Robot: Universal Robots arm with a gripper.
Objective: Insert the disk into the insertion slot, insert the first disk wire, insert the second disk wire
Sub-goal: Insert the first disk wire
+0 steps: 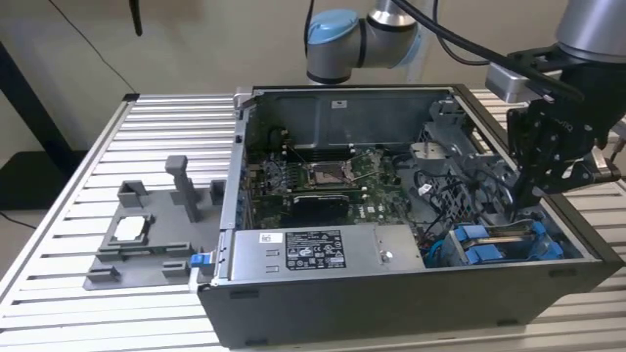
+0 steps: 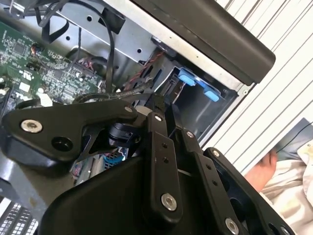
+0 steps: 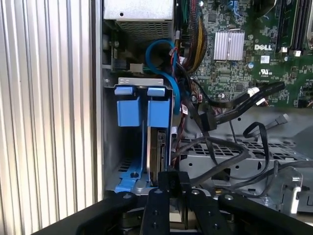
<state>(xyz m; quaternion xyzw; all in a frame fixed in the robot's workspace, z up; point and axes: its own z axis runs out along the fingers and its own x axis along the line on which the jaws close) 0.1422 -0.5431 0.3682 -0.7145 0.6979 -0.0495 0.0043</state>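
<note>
Slatted bench, open PC case. Disk sits edge-on in insertion slot, near corner at exterior view's right. Gripper fingers narrow at its end, prob. holding a disk wire's plug.

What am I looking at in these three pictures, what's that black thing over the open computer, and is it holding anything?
This is a robot arm working on an open computer case, which sits on a slatted metal table. One picture, the exterior view, comes from a camera standing off the arm. The other two come from cameras riding near the arm's wrist, so they look past its own black parts into the case. The black thing is the gripper, the part that grasps. It hangs over the insertion slot, a metal bay with blue trim at the exterior view's right. Beside the case lies a grey fixture. The gripper is probably holding a disk wire's plug.
</note>
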